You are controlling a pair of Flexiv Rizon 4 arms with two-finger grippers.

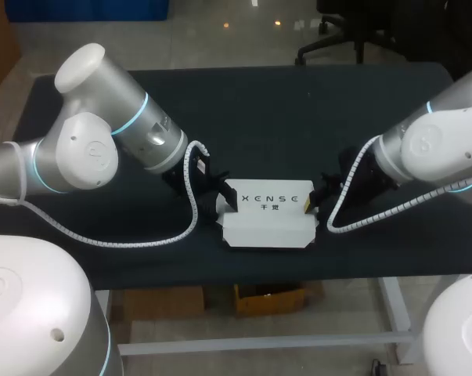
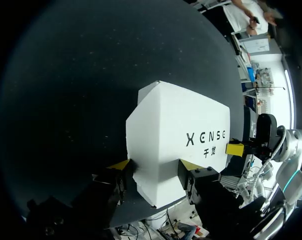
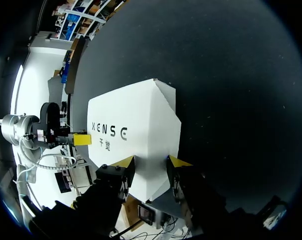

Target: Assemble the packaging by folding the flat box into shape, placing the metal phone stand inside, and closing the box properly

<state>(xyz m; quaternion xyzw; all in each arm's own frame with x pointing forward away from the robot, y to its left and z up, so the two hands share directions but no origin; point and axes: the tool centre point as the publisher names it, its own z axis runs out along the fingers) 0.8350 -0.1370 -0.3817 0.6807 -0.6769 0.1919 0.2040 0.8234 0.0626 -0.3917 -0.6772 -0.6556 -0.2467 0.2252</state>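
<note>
White box (image 1: 267, 213) sits mid-table toward near edge, partly formed: smooth matte cardboard, flat top panel with dark print, creased angled side faces, front flap (image 1: 263, 233) held off the cloth. Ends taper to folded wedges. Table (image 1: 259, 102) covered in black matte cloth.

Left gripper (image 1: 220, 192) pinches box's left end, one yellow tip on each side. Right gripper (image 1: 312, 200) pinches right end likewise.
</note>
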